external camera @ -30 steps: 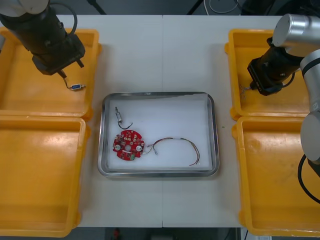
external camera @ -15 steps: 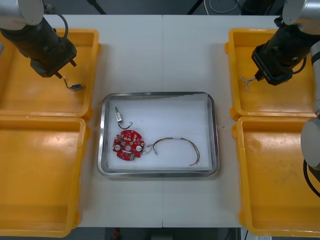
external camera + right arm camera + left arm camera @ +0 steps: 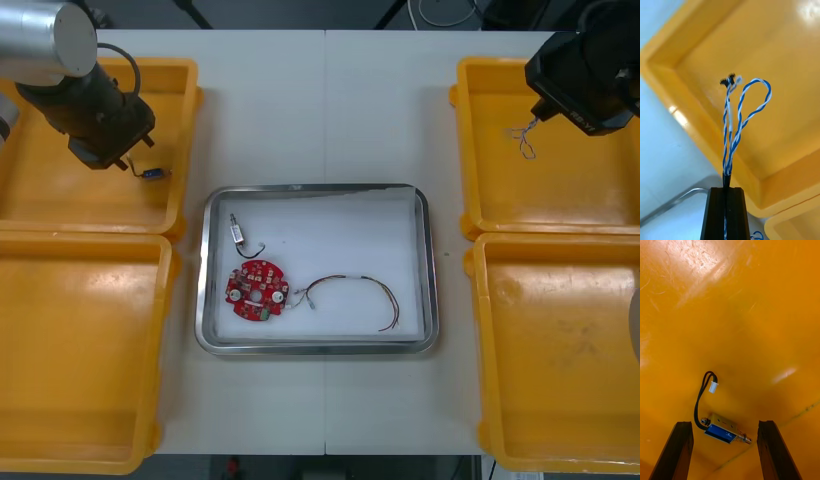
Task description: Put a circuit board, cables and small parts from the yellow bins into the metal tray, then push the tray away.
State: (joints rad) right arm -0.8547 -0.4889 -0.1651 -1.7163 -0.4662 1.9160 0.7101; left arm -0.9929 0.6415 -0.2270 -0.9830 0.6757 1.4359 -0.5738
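Observation:
My right gripper is shut on a twisted blue and white cable, which hangs from it over the far right yellow bin; the cable dangles above the bin floor. My left gripper is open over the far left yellow bin, its fingers either side of a small metal part with a black looped lead. That small metal part lies on the bin floor by the left gripper. The metal tray holds a round red circuit board, a cable and a small metal part.
A near left yellow bin and a near right yellow bin stand at the table's front corners. Bare light table lies beyond the tray, between the far bins.
My right gripper has risen and moved back with the blue and white cable lifted off the bin floor. My left gripper has shifted slightly, coming down around the small part.

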